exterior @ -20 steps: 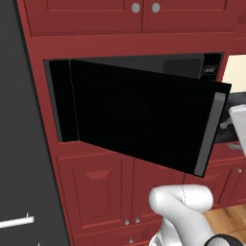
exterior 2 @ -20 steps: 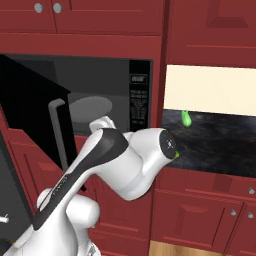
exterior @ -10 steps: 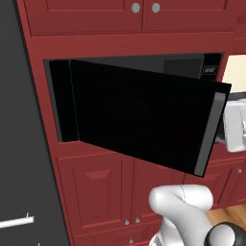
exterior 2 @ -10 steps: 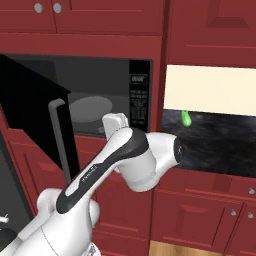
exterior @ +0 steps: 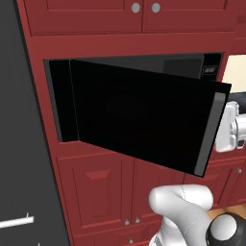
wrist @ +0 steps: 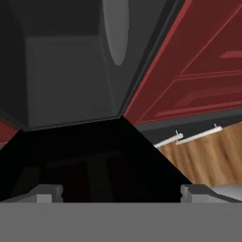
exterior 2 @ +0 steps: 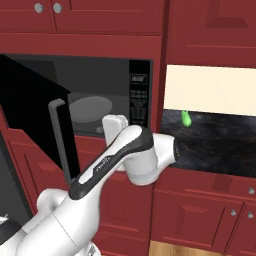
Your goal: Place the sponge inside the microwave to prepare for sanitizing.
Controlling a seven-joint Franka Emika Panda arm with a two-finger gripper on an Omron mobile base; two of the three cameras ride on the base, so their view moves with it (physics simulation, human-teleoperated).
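The microwave (exterior 2: 85, 107) stands with its door (exterior: 144, 122) swung out on the left hinge, roughly half open, exposing the grey cavity and the round turntable (exterior 2: 90, 107). The door handle (exterior 2: 62, 140) faces the arm. In the right base view the arm's hand (exterior 2: 115, 131) sits just at the cavity's lower front edge, at about 5 o'clock from the turntable. In the hand view the gripper (wrist: 120, 193) has its two fingertips (wrist: 47, 193) set wide apart with nothing between them; it holds nothing. That view is rolled: the turntable lies at 12 o'clock and the black door face fills the lower middle. A small rounded green item sits on the dark counter (exterior 2: 215, 145), at 3 o'clock from the microwave and well apart from the hand. Judgement: the door has been opened enough for access, and pickup of the sponge is not yet done.
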